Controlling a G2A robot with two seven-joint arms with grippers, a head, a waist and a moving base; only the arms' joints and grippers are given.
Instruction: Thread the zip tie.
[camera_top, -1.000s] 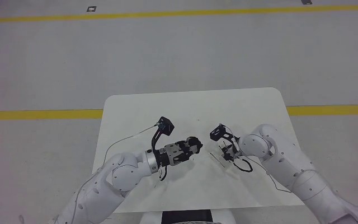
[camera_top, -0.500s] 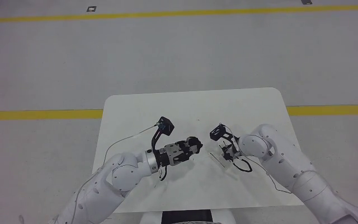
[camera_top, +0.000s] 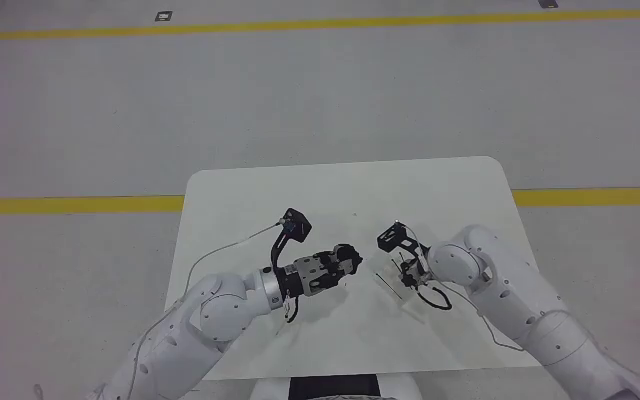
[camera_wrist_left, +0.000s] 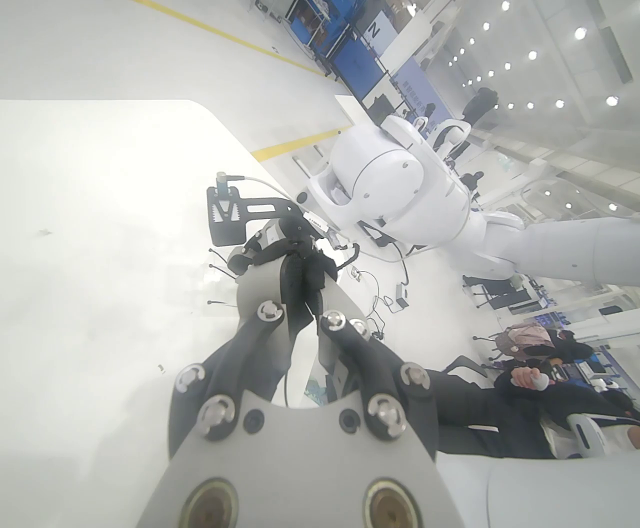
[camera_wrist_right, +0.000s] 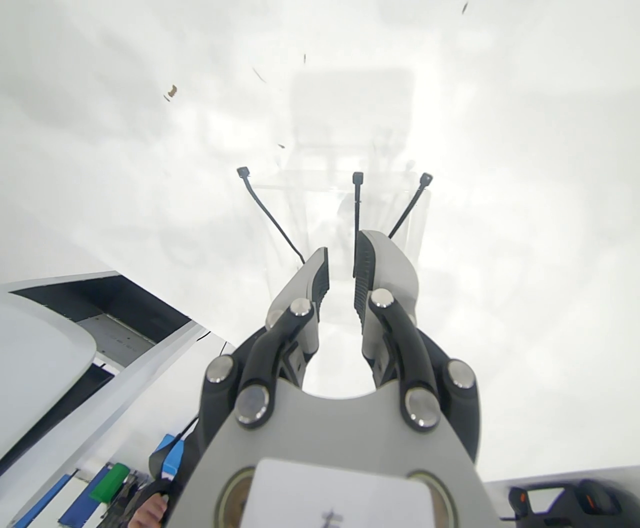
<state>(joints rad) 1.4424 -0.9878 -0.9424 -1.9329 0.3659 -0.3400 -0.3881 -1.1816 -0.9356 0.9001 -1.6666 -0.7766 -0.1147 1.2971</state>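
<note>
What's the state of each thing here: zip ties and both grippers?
three black plastic zip ties: straight, none looped through its own head.
right gripper: jaws nearly shut, tips among the ties; the middle one runs by one jaw's tip, not clamped.
left gripper: over the white table, facing the right gripper.
</note>
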